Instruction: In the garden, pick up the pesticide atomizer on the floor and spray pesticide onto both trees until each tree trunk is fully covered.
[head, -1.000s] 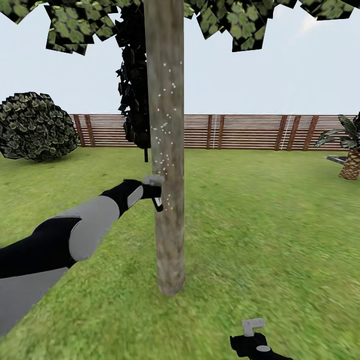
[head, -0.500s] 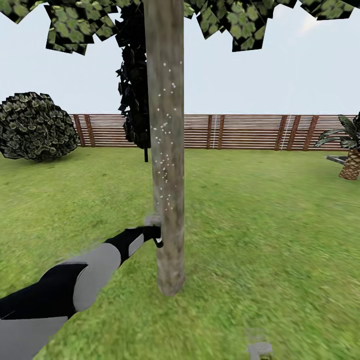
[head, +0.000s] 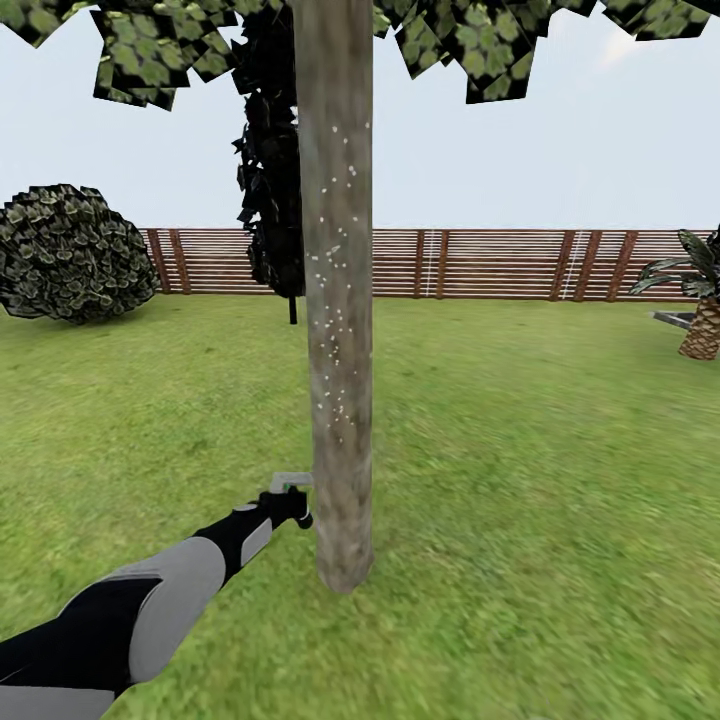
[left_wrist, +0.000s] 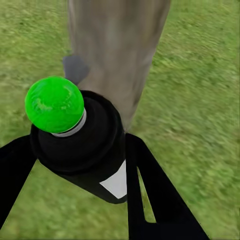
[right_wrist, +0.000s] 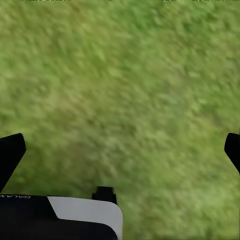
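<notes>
The tree trunk (head: 338, 300) rises in the middle of the head view, mottled grey-brown, with blocky leaves (head: 140, 55) above. White pesticide specks (head: 335, 330) dot its face from high up down to about knee height. My left gripper (head: 290, 503) is shut on the pesticide atomizer (head: 288, 488), low and just left of the trunk, with the pale spray head against the bark. In the left wrist view the dark bottle (left_wrist: 80, 150) sits between the black fingers (left_wrist: 150, 195), showing a white label (left_wrist: 117, 182) and a green round spot (left_wrist: 54, 104), with the trunk (left_wrist: 120, 45) close behind. My right gripper (right_wrist: 122, 150) is open over grass.
Green lawn (head: 540, 450) surrounds the trunk. A brown slat fence (head: 480, 262) runs along the back. There is a round bush (head: 65, 252) at the far left, a dark narrow tree (head: 268, 180) behind the trunk, and a low palm (head: 700, 300) at the right edge.
My left arm has lowered the atomizer along the trunk from mid-height to near its base. The right gripper has dropped out of the head view's lower edge.
</notes>
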